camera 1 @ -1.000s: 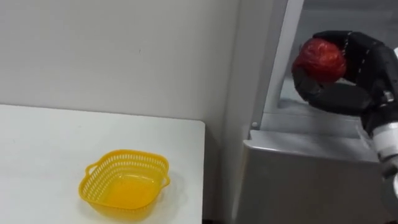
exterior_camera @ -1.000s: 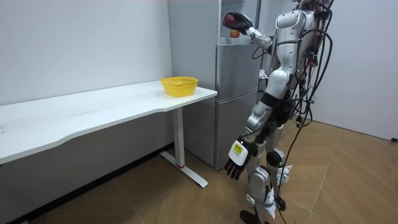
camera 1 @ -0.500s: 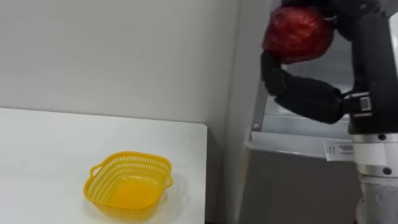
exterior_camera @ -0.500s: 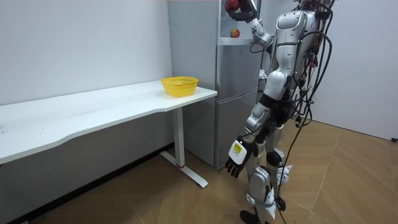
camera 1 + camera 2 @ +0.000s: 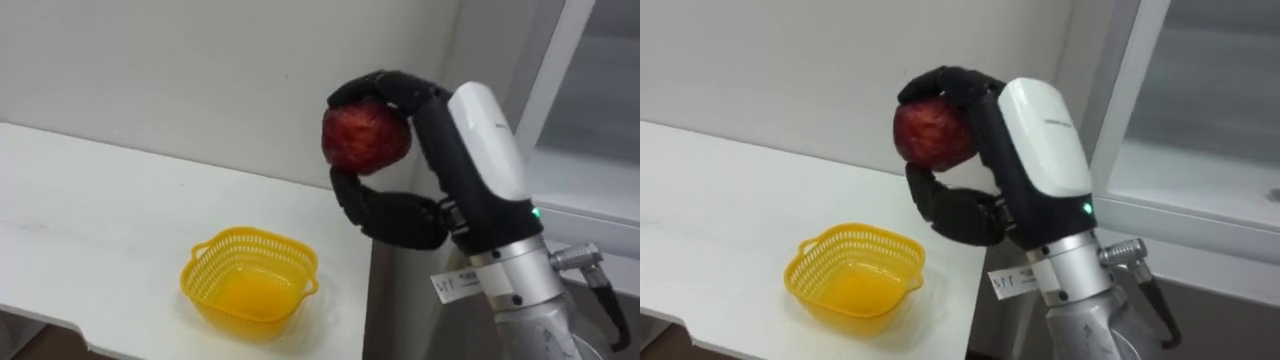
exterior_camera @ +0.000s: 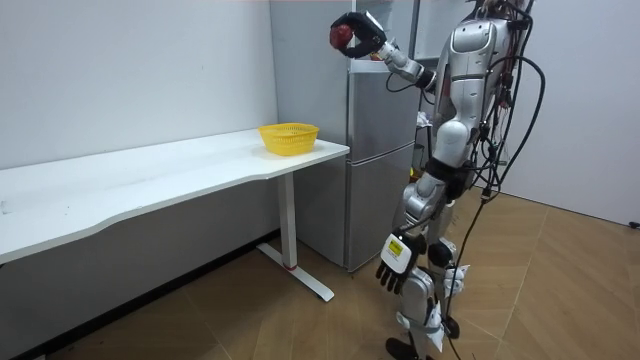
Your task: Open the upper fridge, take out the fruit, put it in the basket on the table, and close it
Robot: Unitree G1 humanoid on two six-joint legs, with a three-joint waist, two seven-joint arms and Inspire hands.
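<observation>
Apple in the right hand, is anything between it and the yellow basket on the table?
Nothing visible does: the right hand holds the apple in open air, higher than the empty yellow basket and to its right.

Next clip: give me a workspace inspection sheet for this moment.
Surface: white table, carrying just the basket.
Job's things: red apple held high near the table's fridge end; yellow basket empty, on the table.
Clutter: nothing seen.
Hands: right hand curled round the apple; left hand hangs relaxed by the thigh.
Cables: black ones down the robot's back and side.
Surroundings: grey fridge beside the table, white wall, wood floor.
</observation>
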